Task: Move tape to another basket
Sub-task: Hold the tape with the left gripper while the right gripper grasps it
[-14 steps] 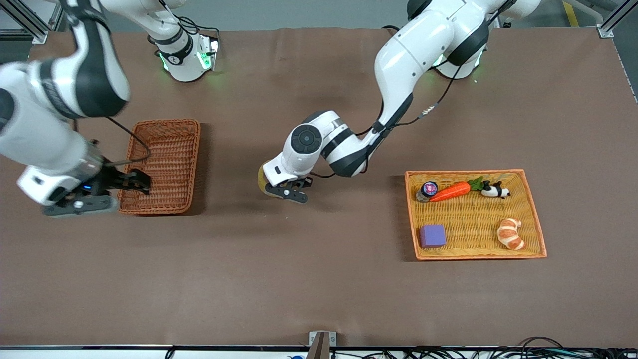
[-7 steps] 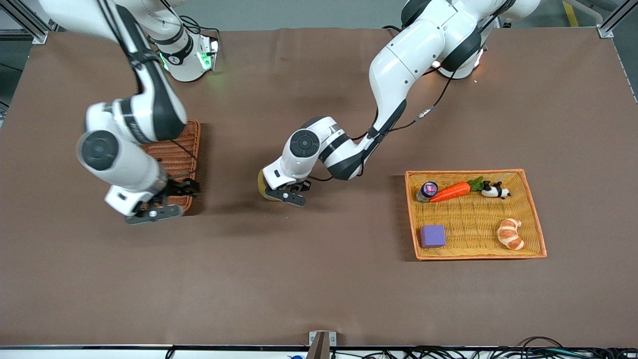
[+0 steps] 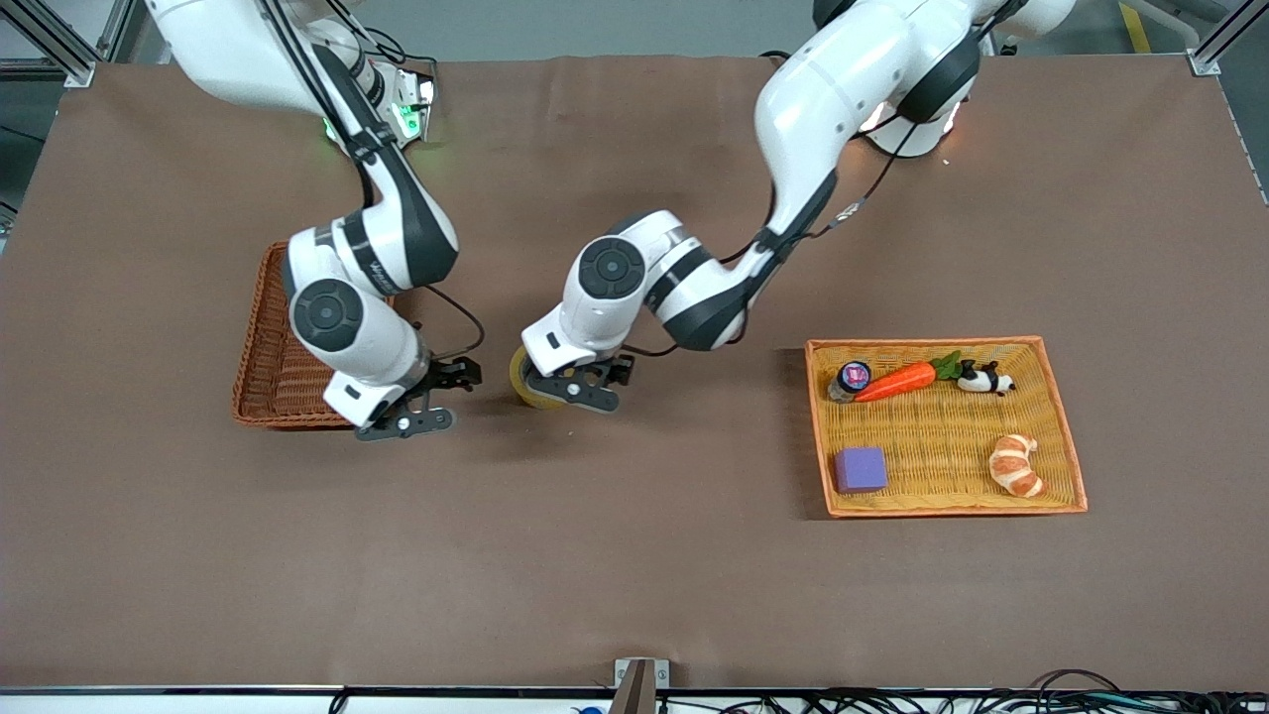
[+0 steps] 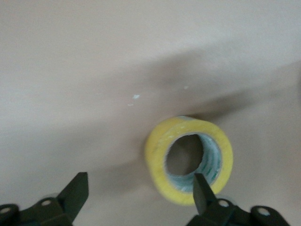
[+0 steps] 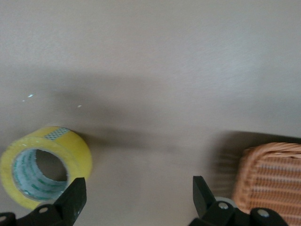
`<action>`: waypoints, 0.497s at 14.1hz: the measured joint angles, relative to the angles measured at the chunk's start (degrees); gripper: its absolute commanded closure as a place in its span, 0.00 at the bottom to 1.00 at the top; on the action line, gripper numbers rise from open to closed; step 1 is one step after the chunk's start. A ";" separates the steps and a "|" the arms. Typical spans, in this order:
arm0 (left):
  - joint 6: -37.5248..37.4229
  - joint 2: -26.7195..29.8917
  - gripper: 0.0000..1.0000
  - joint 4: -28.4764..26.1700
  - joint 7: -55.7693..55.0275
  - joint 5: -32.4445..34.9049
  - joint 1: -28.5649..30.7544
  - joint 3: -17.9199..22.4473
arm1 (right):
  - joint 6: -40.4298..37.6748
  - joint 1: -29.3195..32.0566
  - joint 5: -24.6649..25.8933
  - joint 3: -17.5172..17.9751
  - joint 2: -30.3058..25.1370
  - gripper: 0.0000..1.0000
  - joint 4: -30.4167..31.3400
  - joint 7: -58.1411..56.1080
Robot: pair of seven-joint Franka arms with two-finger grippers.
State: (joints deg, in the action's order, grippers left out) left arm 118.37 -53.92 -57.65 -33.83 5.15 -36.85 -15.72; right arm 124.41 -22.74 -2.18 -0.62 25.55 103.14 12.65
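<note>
The yellowish tape roll [image 3: 523, 381] stands on the brown table between the two baskets, apart from both. My left gripper [image 3: 578, 389] is open just over it. In the left wrist view the tape [image 4: 188, 160] lies at one fingertip [image 4: 200, 186], and the gap of the left gripper [image 4: 140, 183] is empty. My right gripper [image 3: 414, 405] is open and empty, low over the table between the dark woven basket [image 3: 268, 367] and the tape. The right wrist view shows that gripper [image 5: 138, 184], the tape [image 5: 44, 165] and the basket's corner [image 5: 273, 179].
The light orange tray [image 3: 947, 343] lies toward the left arm's end, holding a purple cube [image 3: 860, 469], a carrot [image 3: 892, 382], a small jar [image 3: 851, 379], a panda toy [image 3: 983, 378] and a croissant [image 3: 1016, 464]. Both arms reach in over the table's middle.
My right arm has swung from the table's end across the dark basket to just beside the tape. My left gripper has stayed at the tape and barely shifted.
</note>
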 measured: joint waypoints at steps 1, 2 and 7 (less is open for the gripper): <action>-2.41 2.97 0.00 -1.39 0.00 0.00 1.91 -0.35 | 0.83 -1.04 -0.09 0.00 0.97 0.00 0.03 1.28; -3.59 6.39 0.00 -4.01 0.05 0.00 4.32 -0.88 | 1.51 -2.13 -0.13 0.02 1.96 0.00 0.03 3.26; -3.30 25.30 0.00 -24.87 6.69 0.00 22.55 -8.10 | 6.00 -7.86 -0.18 0.03 6.60 0.00 0.06 16.79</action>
State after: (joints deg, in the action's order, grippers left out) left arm 115.07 -28.61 -82.52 -27.14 5.15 -14.31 -23.82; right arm 130.41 -30.60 -2.36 -0.58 32.15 103.20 29.43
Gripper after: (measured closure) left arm 0.000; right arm 0.000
